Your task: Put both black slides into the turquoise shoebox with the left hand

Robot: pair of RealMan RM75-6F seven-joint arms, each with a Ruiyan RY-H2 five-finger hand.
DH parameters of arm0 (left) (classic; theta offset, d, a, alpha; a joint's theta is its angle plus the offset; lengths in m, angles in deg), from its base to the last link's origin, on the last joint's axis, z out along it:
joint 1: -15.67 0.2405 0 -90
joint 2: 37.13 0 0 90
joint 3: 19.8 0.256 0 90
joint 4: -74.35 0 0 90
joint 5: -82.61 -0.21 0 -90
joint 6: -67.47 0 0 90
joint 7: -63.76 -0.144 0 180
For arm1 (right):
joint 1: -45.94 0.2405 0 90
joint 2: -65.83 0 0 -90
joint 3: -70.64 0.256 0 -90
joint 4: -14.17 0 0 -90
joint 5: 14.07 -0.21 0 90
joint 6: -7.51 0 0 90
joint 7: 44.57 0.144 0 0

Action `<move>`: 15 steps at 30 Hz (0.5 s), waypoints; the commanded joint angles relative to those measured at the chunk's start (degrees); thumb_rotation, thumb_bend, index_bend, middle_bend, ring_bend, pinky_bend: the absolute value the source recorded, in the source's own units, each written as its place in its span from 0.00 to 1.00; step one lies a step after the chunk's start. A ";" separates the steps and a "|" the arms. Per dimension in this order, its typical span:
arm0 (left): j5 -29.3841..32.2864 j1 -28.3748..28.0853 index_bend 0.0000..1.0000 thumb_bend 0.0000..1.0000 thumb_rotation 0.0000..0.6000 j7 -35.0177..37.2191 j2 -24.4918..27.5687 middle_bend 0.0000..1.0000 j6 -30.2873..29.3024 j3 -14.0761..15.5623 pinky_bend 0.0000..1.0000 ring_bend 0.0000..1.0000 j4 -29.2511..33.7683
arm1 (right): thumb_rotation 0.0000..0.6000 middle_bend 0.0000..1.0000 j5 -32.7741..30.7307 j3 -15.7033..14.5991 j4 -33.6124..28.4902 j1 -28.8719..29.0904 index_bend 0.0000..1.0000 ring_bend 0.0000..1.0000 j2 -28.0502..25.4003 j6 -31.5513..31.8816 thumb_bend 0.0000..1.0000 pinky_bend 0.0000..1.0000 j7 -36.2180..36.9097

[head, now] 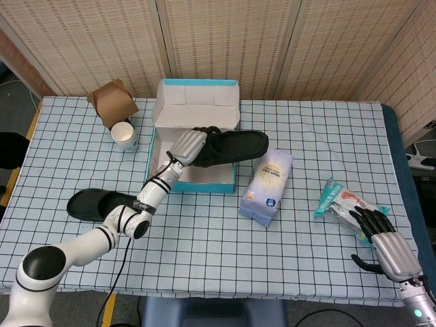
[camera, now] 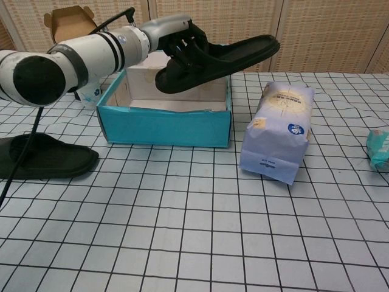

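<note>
Left robot hand gripping one black slide by its strap end, holding it above the open turquoise shoebox with the sole tilted and the heel reaching out past the box's right wall. In the chest view the fingers wrap over the strap of the slide, which hangs clear of the box floor. Second black slide lies flat on the checked tabletop, well apart from the left robot hand, down beside the forearm on the box's outer left side. White and blue bag stands just beyond the lifted slide's heel, near the box. Paper cup and brown carton sit behind the hand, past the box's far left corner. Right robot hand is held above the tabletop's near right edge, holding nothing, fingers extended over a snack packet.
</note>
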 commanded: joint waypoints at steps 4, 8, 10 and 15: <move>-6.68 -2.01 0.47 0.41 1.00 10.17 -7.14 0.52 0.94 4.95 0.53 0.44 -15.72 | 1.00 0.00 0.24 -0.08 -0.10 -0.05 0.00 0.00 -0.09 0.07 0.17 0.00 -0.02; -11.28 -2.32 0.47 0.41 1.00 13.95 -8.79 0.52 0.53 9.25 0.53 0.44 -21.80 | 1.00 0.00 0.47 -0.36 -0.36 0.06 0.00 0.00 -0.19 -0.41 0.17 0.00 -0.08; -12.91 -2.33 0.48 0.41 1.00 15.15 -9.46 0.52 0.93 11.10 0.53 0.44 -24.39 | 1.00 0.00 0.61 -0.43 -0.43 0.08 0.00 0.00 -0.29 -0.44 0.17 0.00 0.06; -14.58 -1.96 0.48 0.41 1.00 16.80 -11.01 0.52 0.46 13.19 0.53 0.44 -28.79 | 1.00 0.00 0.78 -0.63 -0.50 0.24 0.00 0.00 -0.37 -0.92 0.17 0.00 0.03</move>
